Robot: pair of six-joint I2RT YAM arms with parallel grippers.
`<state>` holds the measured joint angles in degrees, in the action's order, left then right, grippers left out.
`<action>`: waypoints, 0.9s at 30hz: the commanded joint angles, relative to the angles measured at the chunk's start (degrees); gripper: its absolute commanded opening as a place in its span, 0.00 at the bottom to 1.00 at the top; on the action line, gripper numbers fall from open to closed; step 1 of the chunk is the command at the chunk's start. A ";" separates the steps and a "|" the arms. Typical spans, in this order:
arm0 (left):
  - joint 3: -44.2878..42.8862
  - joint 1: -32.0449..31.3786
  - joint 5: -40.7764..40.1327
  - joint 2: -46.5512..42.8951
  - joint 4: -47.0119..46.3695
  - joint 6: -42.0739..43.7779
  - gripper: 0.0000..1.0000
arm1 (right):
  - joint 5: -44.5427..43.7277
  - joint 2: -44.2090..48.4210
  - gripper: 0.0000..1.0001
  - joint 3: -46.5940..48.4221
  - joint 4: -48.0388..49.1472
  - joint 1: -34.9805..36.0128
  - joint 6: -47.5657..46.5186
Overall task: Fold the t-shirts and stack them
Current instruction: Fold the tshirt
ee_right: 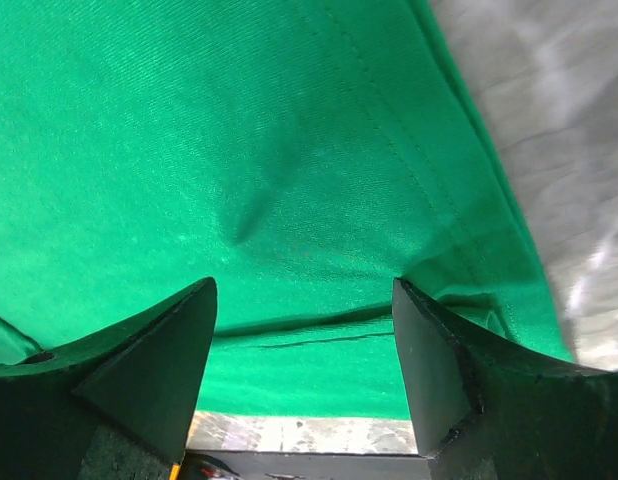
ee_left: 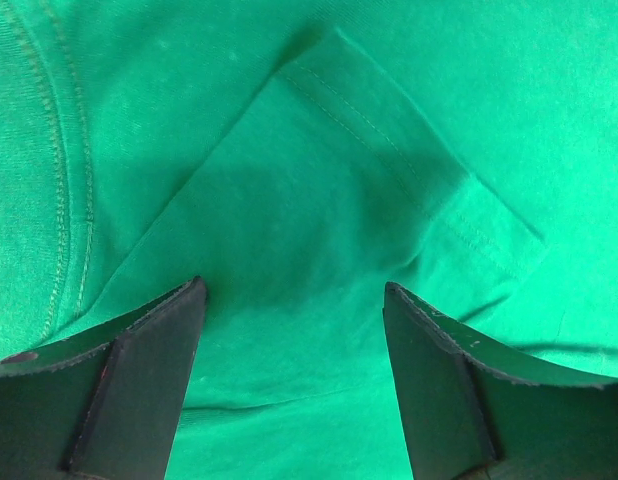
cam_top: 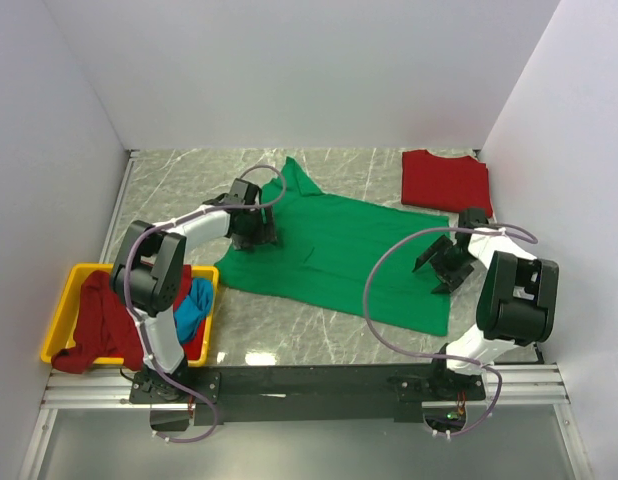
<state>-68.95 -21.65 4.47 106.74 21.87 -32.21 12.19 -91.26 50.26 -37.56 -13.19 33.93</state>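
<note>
Currently right end effector (cam_top: 442, 266), jaws apart, over green t-shirt (cam_top: 339, 252) edge.

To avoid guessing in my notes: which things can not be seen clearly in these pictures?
- Top view: left arm covers part of the yellow bin; shirt count inside unclear.
- Top view: far red shirt, folds too small.
- Wrist views: green shirt cut off by frame edges.

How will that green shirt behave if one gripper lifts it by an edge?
Probably floppy: the green shirt lies flat with soft creases, its sleeve folded over on itself, so a lifted edge would likely sag. The thin knit suggests it is light. Pushed, it may bunch or slide on the smooth marble table.
</note>
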 commanded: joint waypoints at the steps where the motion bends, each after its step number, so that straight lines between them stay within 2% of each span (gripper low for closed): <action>1: 3.55 -1.46 3.44 -1.18 3.36 -0.75 0.78 | -7.35 -2.43 0.78 0.45 0.12 -2.28 -3.52; 7: 6.46 -2.70 3.88 -3.90 4.59 -1.11 0.78 | -9.02 -2.95 0.78 0.80 0.03 -5.00 -4.49; 19: 5.49 -3.31 3.62 -10.31 8.63 0.04 0.79 | -11.83 -3.31 0.78 5.72 -2.08 -6.85 -6.33; 22: 4.26 -3.31 3.09 -11.72 9.51 0.04 0.79 | -11.05 -0.25 0.78 7.04 -2.43 -5.97 -6.68; 27: 3.82 -3.31 2.91 -12.52 8.29 -0.40 0.79 | -10.17 5.91 0.78 8.80 -2.87 0.17 -6.69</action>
<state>-63.46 -24.84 7.84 96.44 30.44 -32.58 2.74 -91.20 55.61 -40.25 -16.73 28.36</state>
